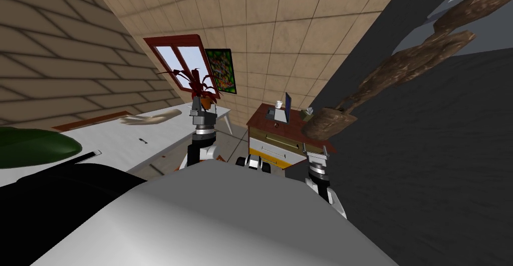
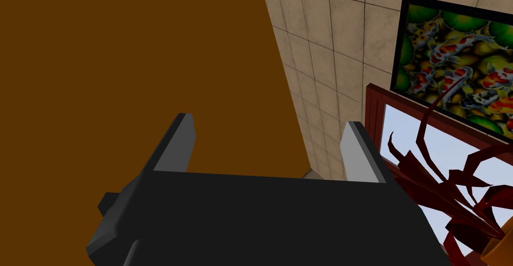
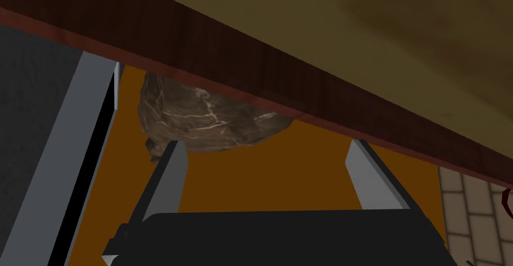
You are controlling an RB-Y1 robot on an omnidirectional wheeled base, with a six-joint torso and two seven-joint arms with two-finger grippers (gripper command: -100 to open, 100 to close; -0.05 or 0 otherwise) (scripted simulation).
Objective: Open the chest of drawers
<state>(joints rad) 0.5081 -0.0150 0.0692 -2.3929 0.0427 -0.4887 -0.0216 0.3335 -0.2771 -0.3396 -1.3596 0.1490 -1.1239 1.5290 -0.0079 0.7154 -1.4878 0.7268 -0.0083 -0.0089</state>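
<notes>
- A white table (image 1: 115,138) lies at the left, with a red-framed window (image 1: 173,60) and a fish picture (image 1: 221,71) on the tiled wall beyond it
- The left gripper (image 2: 266,145) is raised over the table's far end, in front of a red plant (image 1: 200,83); its fingers stand wide apart with nothing between them, and a flat brown surface (image 2: 130,67) lies behind them
- The chest of drawers (image 1: 274,145) stands ahead, right of the table: dark red top, an olive-brown top drawer front with a white one below it, an orange band at the bottom
- The right gripper (image 3: 270,173) is low at the chest's right front corner, fingers wide and holding nothing, pointing at an orange surface under a dark red wooden edge
- A gnarled brown lump (image 1: 328,122) sits at the chest's right end, against a dark wall (image 1: 426,168)
</notes>
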